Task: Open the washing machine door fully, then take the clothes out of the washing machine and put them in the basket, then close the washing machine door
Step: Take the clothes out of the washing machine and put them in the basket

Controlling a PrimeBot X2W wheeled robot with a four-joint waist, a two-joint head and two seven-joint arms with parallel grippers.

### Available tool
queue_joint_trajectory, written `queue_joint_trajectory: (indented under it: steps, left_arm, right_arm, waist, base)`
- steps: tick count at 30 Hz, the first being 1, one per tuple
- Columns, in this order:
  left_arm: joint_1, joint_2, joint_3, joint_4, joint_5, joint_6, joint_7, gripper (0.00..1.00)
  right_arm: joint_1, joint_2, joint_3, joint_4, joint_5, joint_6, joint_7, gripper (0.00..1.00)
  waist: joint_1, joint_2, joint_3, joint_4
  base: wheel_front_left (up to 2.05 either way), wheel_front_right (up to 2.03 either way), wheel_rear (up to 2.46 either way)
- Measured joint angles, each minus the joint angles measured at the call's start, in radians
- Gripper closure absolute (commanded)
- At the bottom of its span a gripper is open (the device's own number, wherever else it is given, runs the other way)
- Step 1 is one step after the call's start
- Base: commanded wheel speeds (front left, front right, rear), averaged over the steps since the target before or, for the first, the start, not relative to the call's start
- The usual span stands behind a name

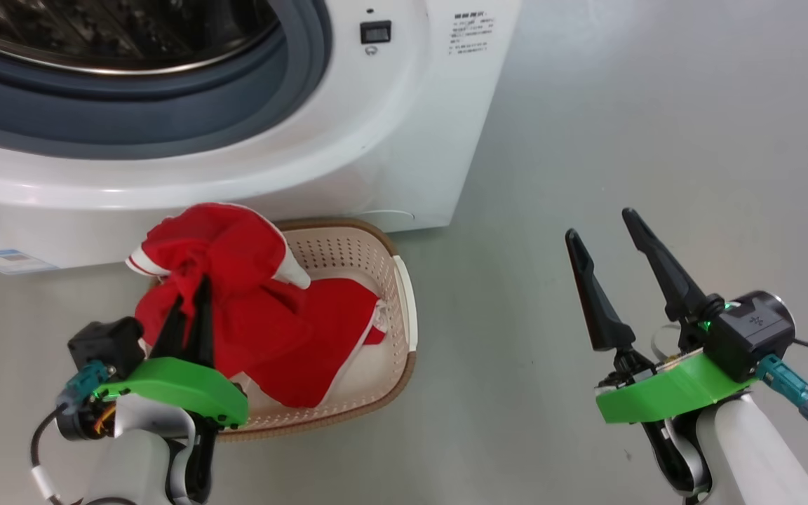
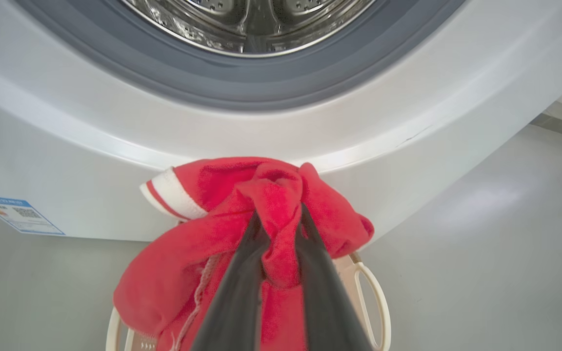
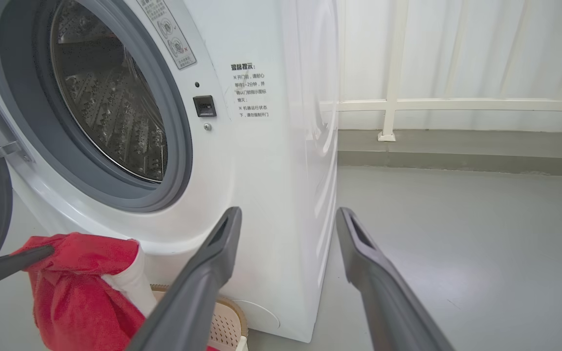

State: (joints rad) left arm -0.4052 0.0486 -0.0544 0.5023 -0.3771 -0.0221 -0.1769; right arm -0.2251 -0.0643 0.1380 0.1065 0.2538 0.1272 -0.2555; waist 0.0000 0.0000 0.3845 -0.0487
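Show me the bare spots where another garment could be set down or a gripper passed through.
Open floor lies between the basket, the washing machine corner and the open right gripper. The basket's right end is mostly bare. Its left side is crowded: clothes heaped there, the left gripper shut on them.

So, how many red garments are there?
2: a red fabric garment pinched in the left claw above the cream perforated plastic basket, another garment lying inside; others may hide underneath.
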Motion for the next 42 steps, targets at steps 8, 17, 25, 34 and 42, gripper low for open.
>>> queue_joint_trajectory:
  steps: [8,17,25,34,42]
  left_arm:
    - [-0.086,-0.004,-0.003,0.221,-0.058,-0.041,0.019,1.00]
    - [-0.232,-0.011,-0.001,0.485,-0.135,-0.060,0.104,1.00]
    - [-0.341,-0.013,-0.008,0.641,-0.154,-0.086,0.137,1.00]
    - [-0.394,0.000,-0.032,0.747,-0.152,-0.092,0.139,0.00]
    - [-0.401,0.000,-0.047,0.766,-0.151,-0.092,0.070,0.00]
  right_arm:
    - [-0.016,0.000,0.001,-0.001,0.000,0.000,0.000,0.00]
    - [-0.066,0.000,0.005,-0.010,0.000,0.000,0.000,0.00]
    - [-0.110,0.001,0.029,-0.011,0.000,0.000,0.000,0.00]
    - [-0.131,0.003,0.044,-0.006,0.000,0.000,0.000,0.00]
    - [-0.131,0.004,0.042,0.006,0.000,0.000,0.000,0.00]
  waist:
    - [0.0000,0.0000,0.052,-0.018]
    - [0.0000,0.0000,0.123,-0.034]
    - [0.0000,0.0000,0.184,-0.050]
    - [0.0000,0.0000,0.213,-0.075]
    - [0.0000,0.0000,0.204,-0.081]
  base:
    - [0.00,0.00,0.00]
    - [0.00,0.00,0.00]
    - [0.00,0.00,0.00]
    - [0.00,0.00,0.00]
    - [0.00,0.00,0.00]
